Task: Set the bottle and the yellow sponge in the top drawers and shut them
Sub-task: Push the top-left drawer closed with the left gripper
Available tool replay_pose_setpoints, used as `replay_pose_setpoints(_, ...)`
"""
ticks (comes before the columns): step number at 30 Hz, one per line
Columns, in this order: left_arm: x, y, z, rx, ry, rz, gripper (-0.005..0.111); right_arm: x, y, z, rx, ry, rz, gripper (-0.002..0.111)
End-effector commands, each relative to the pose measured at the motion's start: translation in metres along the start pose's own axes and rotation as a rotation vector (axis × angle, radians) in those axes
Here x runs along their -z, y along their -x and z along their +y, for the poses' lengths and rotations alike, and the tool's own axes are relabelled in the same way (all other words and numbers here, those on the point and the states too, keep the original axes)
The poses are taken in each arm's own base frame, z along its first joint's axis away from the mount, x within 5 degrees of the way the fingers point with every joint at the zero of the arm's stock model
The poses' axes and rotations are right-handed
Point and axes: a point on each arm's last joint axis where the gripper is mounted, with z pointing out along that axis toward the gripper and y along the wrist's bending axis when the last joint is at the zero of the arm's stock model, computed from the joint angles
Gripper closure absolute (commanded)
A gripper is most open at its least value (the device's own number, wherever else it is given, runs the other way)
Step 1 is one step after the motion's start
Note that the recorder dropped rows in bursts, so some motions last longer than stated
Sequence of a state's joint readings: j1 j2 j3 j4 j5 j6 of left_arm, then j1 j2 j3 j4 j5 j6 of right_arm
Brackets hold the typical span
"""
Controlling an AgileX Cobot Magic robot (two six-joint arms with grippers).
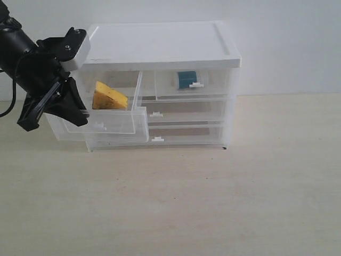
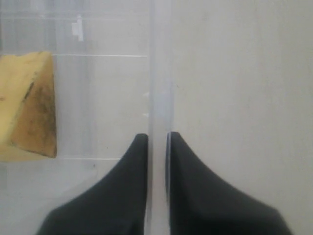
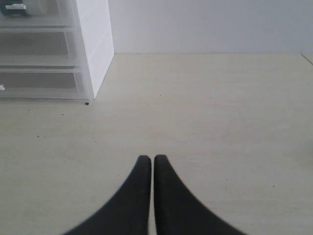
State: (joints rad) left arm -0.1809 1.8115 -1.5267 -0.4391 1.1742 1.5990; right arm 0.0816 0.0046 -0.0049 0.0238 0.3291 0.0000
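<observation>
The yellow sponge (image 1: 109, 97) (image 2: 27, 105) lies in the top left drawer (image 1: 114, 127), which is pulled well out of the cabinet. My left gripper (image 1: 80, 113) (image 2: 157, 137) is shut on that drawer's clear front wall, one finger inside and one outside. The bottle (image 1: 186, 80) shows as a blue-teal shape inside the top right drawer (image 1: 213, 88), which is pushed in, behind its white tab handle (image 1: 197, 85). My right gripper (image 3: 153, 159) is shut on nothing above bare table and is out of the exterior view.
The white-topped drawer cabinet (image 1: 160, 42) (image 3: 95, 44) stands at the back of the pale wooden table (image 1: 213, 202). Two full-width drawers (image 1: 186, 112) sit under the top ones. A white wall rises behind.
</observation>
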Motion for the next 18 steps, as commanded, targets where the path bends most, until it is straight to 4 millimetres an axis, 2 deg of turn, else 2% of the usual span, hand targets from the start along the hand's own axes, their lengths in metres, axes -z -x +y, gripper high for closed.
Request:
replay_pose_setpoints(1,-0.001,0.002,0.005,0.023,0.061,-0.023,0.102,0.0,-0.001,0.0,0.005,-0.004,-0.007,0.108)
replay_pose_setpoints(18,0.008,0.005,0.023,0.008,0.238,-0.017,0.102,0.0,-0.001,0.0,0.005,-0.004,-0.007,0.108)
